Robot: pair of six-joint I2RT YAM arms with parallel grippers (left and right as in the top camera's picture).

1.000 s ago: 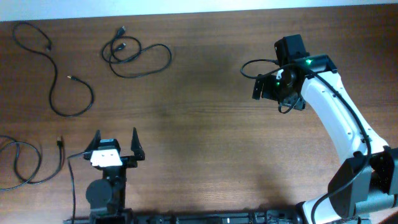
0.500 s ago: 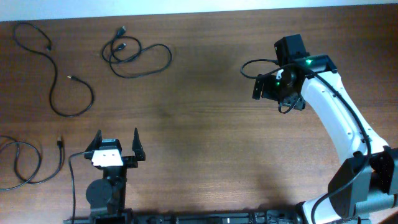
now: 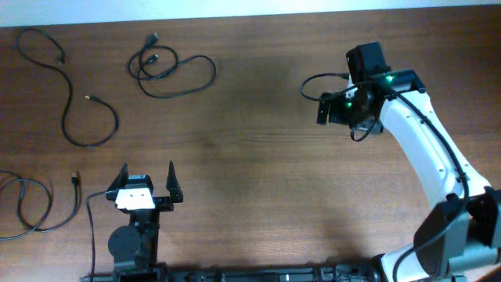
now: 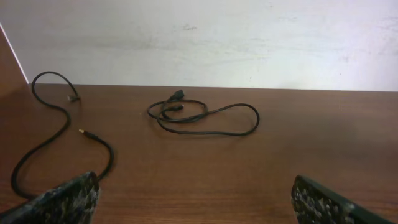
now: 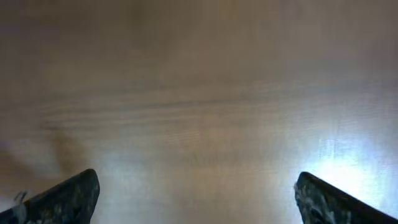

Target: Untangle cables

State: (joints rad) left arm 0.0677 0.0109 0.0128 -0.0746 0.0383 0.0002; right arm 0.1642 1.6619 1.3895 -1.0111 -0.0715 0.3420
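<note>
Three thin black cables lie apart on the left of the brown table. One long cable (image 3: 74,102) snakes at the far left; it also shows in the left wrist view (image 4: 53,134). A looped cable (image 3: 174,72) lies at the back, also seen in the left wrist view (image 4: 205,118). A third cable (image 3: 35,205) lies at the left edge. My left gripper (image 3: 146,178) is open and empty near the front edge (image 4: 193,202). My right gripper (image 3: 322,111) is open and empty over bare wood at the right (image 5: 196,199).
The table's back edge meets a white wall (image 4: 217,37). The right arm's own thick black wire (image 3: 317,82) loops beside its wrist. The wood under the right gripper (image 5: 199,106) shows no object.
The right gripper has shifted very slightly toward the back. The left arm and the cables have not moved.
</note>
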